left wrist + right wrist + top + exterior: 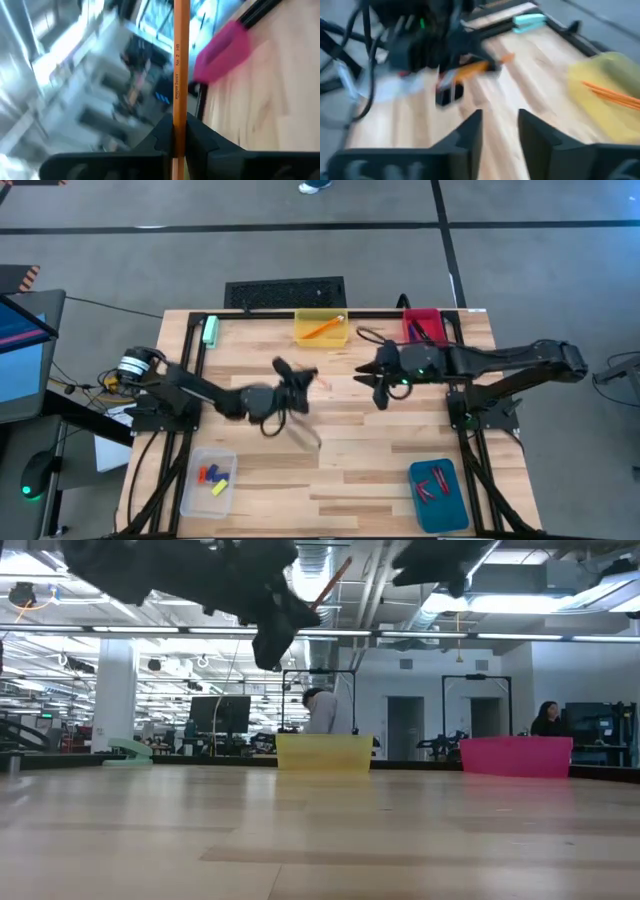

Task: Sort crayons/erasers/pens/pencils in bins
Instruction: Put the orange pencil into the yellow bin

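My left gripper (298, 383) hovers over the table's middle, shut on an orange pencil (180, 60) that also shows in the low view (331, 580). My right gripper (380, 383) hangs just to its right, open, with nothing between its fingers (499, 132). The yellow bin (321, 330) at the far edge holds orange pencils. The red bin (423, 326) at the far right holds dark pens. The clear bin (209, 480) at the near left holds small erasers. The teal bin (438, 494) at the near right holds red crayons. My left gripper pinches the pencil's shaft (180, 125) between its two fingers, which lie across it. The fingers come in level from the table's left. The pencil is lifted clear of the table and sticks up slanting out of the fingers (322, 595).
A pale-green block (211, 330) lies at the far left corner. Black rails frame the table's left, right and far sides. People stand in the room beyond the far edge.
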You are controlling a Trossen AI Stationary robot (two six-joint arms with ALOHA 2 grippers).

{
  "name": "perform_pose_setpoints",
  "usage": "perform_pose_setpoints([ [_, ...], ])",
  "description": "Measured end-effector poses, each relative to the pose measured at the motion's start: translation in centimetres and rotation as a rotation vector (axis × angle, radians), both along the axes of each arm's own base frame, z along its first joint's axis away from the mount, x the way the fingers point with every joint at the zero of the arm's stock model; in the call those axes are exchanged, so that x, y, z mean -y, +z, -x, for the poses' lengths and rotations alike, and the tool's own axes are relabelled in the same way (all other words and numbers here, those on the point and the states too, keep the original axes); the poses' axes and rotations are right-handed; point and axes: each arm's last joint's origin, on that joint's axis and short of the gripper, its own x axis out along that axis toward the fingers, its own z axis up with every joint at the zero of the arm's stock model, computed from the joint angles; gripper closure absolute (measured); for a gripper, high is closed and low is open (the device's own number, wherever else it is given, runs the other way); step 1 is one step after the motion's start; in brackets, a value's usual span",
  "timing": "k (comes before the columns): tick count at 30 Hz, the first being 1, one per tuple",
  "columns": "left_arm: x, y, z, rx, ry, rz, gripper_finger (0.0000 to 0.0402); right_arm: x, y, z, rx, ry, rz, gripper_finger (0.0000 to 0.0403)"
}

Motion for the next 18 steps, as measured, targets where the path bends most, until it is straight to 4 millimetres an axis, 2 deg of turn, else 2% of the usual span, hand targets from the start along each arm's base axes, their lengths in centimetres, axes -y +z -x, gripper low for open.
perform_pose_setpoints([
  [4,-4.0,1.3,0.1,0.018,0.073,0.252,0.0392,-2.0,-0.6,1.1,-0.016,0.015,0.076,0.0336],
  [9,-9.1,2.9,-0.5,-0.014,0.066,0.647,0.0392,-4.0,-2.7,0.8,0.001,0.092,0.127,0.0395],
  [13,-12.7,3.5,-1.2,0.036,0.026,0.814,0.0392,-5.2,-5.2,0.3,0.053,0.143,0.160,0.0390],
  [18,-16.9,4.4,-2.1,0.098,0.048,0.895,0.0392,-6.4,-6.5,-0.2,0.167,0.190,0.179,0.0393],
])
